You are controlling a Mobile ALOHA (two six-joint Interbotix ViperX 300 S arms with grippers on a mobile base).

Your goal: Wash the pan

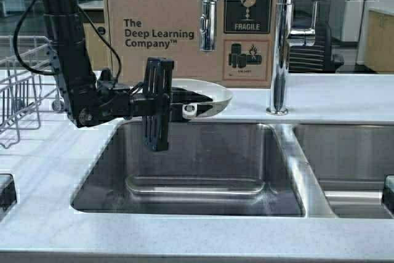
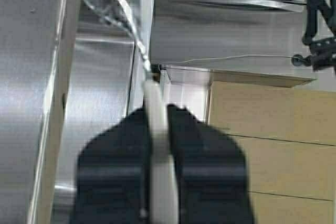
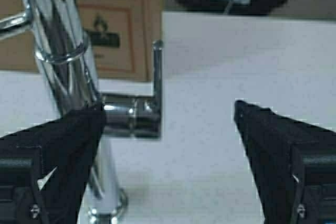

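pan (image 1: 212, 93): cream-white
left pincer (image 1: 178, 104): black
right pincer (image 3: 168, 145): black
sink (image 1: 197, 170): brushed silver-grey
faucet (image 1: 280, 41): shiny chrome
surface (image 1: 184, 238): pale, finely speckled
box (image 1: 160, 29): tan cardboard, black print and labels
rack (image 1: 21, 90): silver-grey wire

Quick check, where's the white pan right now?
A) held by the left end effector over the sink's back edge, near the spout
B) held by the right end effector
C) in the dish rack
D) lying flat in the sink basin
A: the left end effector is clamped on the pan, which hangs over the sink at its back edge, below the faucet spout.
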